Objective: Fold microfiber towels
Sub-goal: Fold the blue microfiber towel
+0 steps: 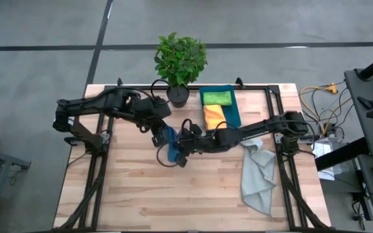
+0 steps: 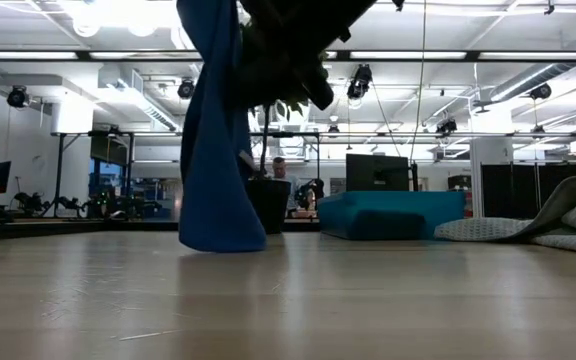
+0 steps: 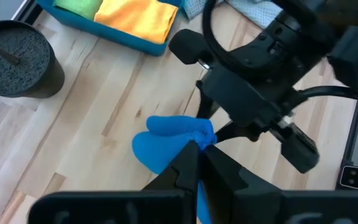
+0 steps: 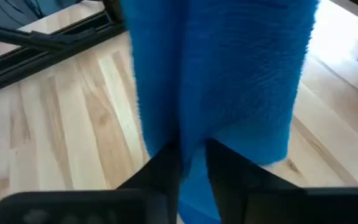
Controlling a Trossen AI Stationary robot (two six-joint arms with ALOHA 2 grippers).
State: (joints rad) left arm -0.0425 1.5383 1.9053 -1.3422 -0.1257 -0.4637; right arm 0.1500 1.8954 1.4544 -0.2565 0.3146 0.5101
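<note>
A blue towel [image 2: 213, 140] hangs mid-table between my two grippers; its lower end [image 2: 218, 240] reaches the tabletop. My left gripper [image 1: 162, 135] comes from the table's left and is shut on the towel's top. My right gripper [image 1: 179, 151] reaches in from the table's right and is slightly open around the same towel [image 4: 229, 81], just beside the left one. An orange towel [image 1: 213, 116] and a lime green towel [image 1: 216, 98] lie in the teal bin [image 1: 233, 111]. A pale grey towel [image 1: 258, 175] lies crumpled at the right. My left gripper pinches the blue towel's bunched upper part [image 3: 194, 138] between its two fingers, slanting down from the table's left. The cloth hangs below the fingers; one layer or several I cannot tell. My right gripper has a vertical fold of the hanging towel [image 4: 188, 134] loose between its two parted fingers, slanting down from the table's right. The cloth hangs in loose folds, slack, ahead of and below the fingers.
A potted plant [image 1: 180, 61] stands at the table's far edge, left of the bin. A black frame rail [image 1: 258, 87] runs along the far and side edges. Bare wood [image 1: 141, 194] lies toward the near edge.
</note>
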